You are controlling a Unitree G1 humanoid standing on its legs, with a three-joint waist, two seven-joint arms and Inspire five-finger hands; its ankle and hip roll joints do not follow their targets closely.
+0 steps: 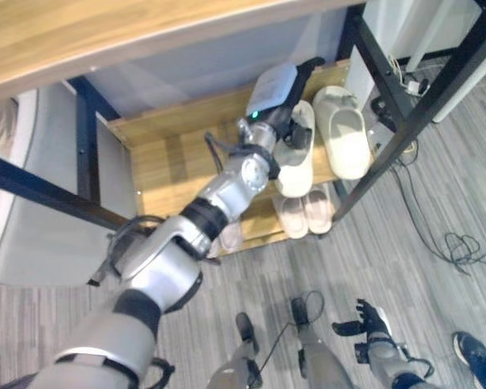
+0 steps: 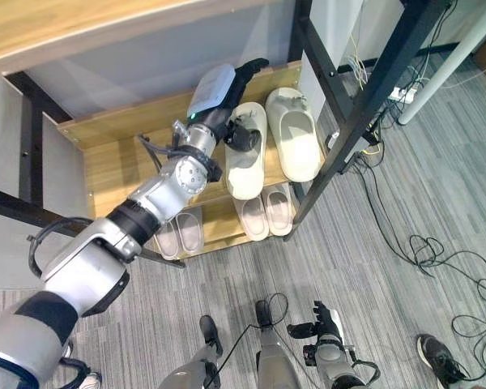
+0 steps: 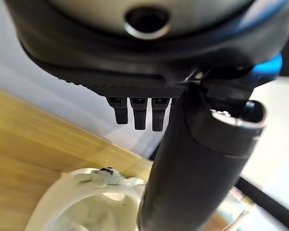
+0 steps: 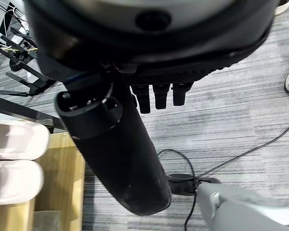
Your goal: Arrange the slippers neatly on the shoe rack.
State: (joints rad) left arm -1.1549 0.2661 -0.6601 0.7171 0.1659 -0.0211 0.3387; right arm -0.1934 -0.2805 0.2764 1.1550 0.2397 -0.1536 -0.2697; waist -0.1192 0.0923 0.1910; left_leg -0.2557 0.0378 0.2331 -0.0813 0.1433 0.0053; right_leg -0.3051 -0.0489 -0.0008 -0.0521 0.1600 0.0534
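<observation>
Left eye view: left hand [image 1: 296,121] reaches into the shoe rack [image 1: 166,146], over the left cream slipper [image 1: 298,166] on the upper shelf; right cream slipper [image 1: 344,130] lies just beside it. Pink slippers [image 1: 304,212] sit on the lower shelf. Right hand [image 1: 373,328] hangs low over the grey floor [image 1: 437,284].

Right eye view: same layout (the left hand's thumb touches the left cream slipper).

Left wrist view: fingers [image 3: 137,113] straight, relaxed, above the slipper's opening.

Right wrist view: fingers [image 4: 159,96] straight, holding nothing.
</observation>
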